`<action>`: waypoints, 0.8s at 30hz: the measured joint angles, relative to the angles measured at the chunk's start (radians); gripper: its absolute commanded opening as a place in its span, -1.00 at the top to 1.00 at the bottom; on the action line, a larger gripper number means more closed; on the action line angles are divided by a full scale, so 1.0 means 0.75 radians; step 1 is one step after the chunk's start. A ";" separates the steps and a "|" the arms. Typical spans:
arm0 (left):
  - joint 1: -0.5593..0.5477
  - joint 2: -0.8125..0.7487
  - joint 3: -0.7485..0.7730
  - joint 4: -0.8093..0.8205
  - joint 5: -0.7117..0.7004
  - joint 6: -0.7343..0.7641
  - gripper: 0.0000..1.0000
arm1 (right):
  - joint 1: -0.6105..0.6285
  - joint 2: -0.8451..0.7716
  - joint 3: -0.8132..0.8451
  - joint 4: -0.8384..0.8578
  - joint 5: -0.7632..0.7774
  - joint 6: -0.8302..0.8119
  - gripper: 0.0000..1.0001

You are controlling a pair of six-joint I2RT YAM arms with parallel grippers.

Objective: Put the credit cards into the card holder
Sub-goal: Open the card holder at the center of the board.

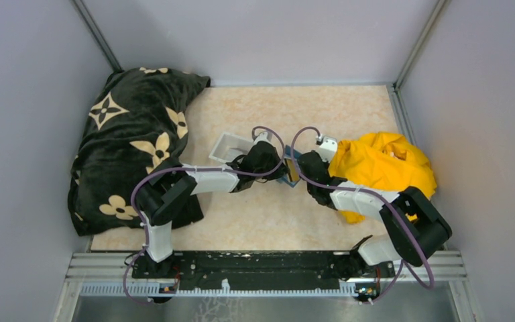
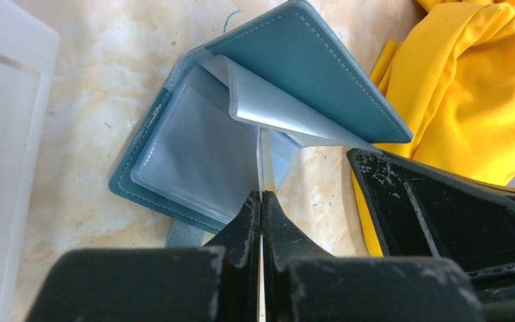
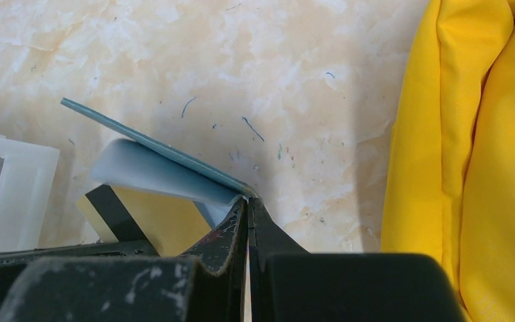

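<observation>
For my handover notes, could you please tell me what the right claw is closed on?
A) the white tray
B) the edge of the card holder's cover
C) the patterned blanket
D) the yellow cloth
B: the right claw is shut on the edge of the card holder, whose teal cover stands tilted up and open.

The left arm [image 1: 208, 180] and right arm [image 1: 362, 198] are built alike, with white shells over the long links and chunky black housings at the joints. A mauve cable [image 1: 134, 193] runs along each one in loose loops. Both bases are bolted to a black rail [image 1: 255, 265] dotted with small screws. The left pincer [image 2: 261, 196] and right pincer [image 3: 248, 200] have matte black fingers [image 2: 241, 231], scuffed pale grey along their edges.
</observation>
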 measured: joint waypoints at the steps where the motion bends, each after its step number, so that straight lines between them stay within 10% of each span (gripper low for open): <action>1: 0.000 0.000 0.013 -0.017 -0.006 0.014 1.00 | -0.001 0.000 0.000 -0.004 -0.004 -0.001 1.00; 24: 0.026 0.145 0.254 -0.192 0.041 0.149 1.00 | -0.002 0.044 0.145 -0.084 -0.133 -0.070 1.00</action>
